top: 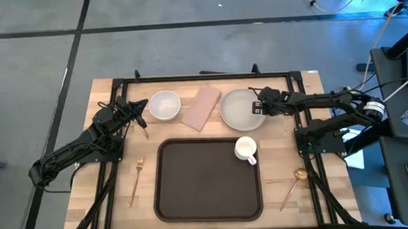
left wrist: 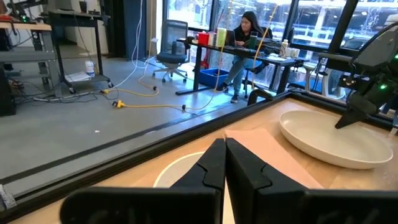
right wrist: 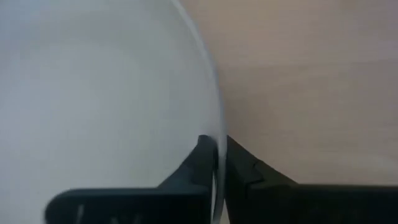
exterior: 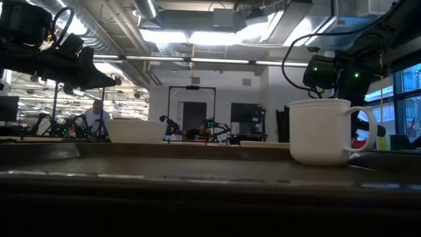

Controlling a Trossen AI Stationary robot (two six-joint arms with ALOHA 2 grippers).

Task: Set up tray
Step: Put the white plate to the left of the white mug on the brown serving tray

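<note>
On the wooden tabletop (top: 80, 172) the tray (top: 208, 179) lies near the front edge with only the mug (top: 246, 150) in its back right corner, so we judge the right gripper (right wrist: 216, 155) pinches the plate (top: 240, 109) rim to carry it there, while the left gripper (left wrist: 222, 163) waits pressed together near the bowl (top: 164, 105).

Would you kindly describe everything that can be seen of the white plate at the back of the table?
The white plate is round, shallow and glossy, seemingly ceramic, and empty. It lies flat on the wooden table behind the tray, its side nearest the pinkish napkin just short of that napkin's edge. The right gripper is shut on its rim, one finger inside and one outside. The mug stands apart from it, on the tray.
</note>
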